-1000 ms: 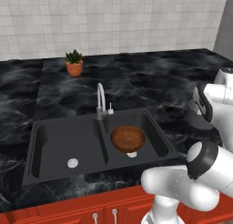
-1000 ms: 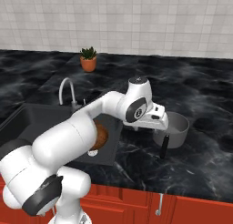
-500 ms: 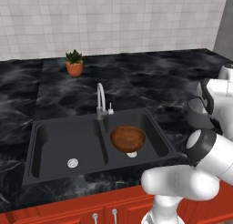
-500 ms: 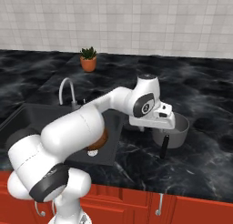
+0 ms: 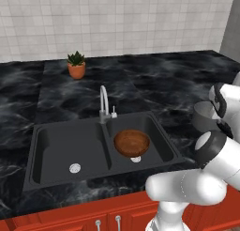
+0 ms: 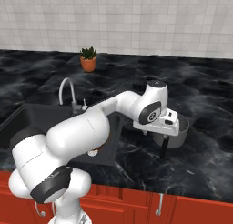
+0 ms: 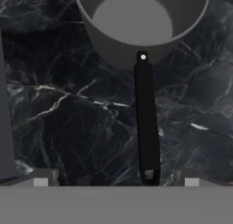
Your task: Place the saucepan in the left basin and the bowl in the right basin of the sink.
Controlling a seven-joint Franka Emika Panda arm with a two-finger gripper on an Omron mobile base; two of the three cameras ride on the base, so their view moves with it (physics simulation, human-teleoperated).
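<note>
While the claw (image 7: 113, 178) gapes empty: grey cylindrical saucepan (image 7: 141, 22), long black handle.

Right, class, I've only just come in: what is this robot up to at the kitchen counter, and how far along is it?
The robot is sorting dishes into the sink. The wooden bowl already sits in the narrower right basin, while the wider left basin holds nothing yet. The arm has reached right, over the saucepan standing on the black marble counter beside the sink. The gripper is open above the pan's long black handle and holds nothing.
</note>
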